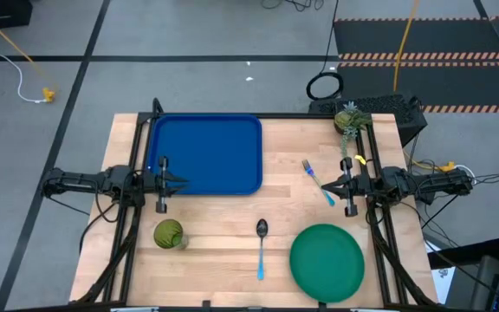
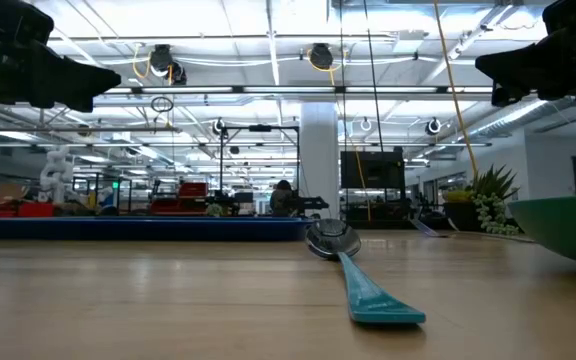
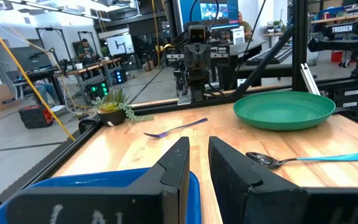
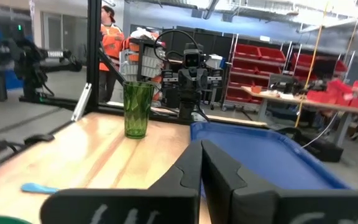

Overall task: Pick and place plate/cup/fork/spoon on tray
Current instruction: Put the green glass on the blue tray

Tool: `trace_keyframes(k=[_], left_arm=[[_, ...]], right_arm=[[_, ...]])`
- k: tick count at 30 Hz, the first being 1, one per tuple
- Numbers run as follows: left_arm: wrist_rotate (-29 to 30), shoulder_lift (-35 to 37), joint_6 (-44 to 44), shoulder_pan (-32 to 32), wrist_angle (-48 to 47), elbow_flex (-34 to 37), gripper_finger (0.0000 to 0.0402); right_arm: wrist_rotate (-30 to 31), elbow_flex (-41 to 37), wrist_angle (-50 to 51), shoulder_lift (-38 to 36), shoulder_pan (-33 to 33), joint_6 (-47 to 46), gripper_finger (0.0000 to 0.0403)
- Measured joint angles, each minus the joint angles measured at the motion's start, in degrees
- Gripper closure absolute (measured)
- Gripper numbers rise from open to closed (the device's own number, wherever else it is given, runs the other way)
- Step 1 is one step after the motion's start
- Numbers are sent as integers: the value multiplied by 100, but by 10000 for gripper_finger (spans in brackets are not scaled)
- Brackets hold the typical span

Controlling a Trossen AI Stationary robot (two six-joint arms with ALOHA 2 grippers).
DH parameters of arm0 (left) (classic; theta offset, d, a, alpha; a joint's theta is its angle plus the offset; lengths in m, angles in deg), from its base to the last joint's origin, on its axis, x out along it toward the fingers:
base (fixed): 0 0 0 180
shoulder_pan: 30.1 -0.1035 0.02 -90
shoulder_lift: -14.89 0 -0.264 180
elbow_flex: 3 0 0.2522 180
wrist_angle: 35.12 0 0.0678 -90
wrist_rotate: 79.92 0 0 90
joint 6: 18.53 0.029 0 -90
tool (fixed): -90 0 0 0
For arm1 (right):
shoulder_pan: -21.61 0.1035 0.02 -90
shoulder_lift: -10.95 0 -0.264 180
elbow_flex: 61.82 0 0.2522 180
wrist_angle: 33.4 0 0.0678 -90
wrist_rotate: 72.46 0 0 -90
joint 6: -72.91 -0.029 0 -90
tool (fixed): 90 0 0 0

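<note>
The blue tray (image 1: 206, 154) lies at the far left of the table. The green plate (image 1: 327, 263) lies flat at the near right. The olive cup (image 1: 169, 234) stands upright at the near left, and also shows in the right wrist view (image 4: 137, 109). The spoon (image 1: 261, 247) lies near the middle, its dark bowl toward the far edge. The fork (image 1: 317, 182) lies right of centre. My left gripper (image 1: 185, 182) hangs slightly open and empty above the tray's near right part. My right gripper (image 1: 322, 184) hangs shut and empty above the fork.
A small potted plant (image 1: 347, 121) stands at the far right corner. Bare wood lies between the tray and the fork and between the cup and the spoon. Dark frame rails run along the table's left and right sides.
</note>
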Motion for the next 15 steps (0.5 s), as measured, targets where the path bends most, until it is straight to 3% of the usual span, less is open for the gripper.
trace_keyframes(k=[6,15], left_arm=[[0,0,-2,0,0,-2,337],[0,2,-2,0,0,-2,337]], right_arm=[[0,2,-19,-2,-2,676,403],[-11,2,-404,0,0,476,403]])
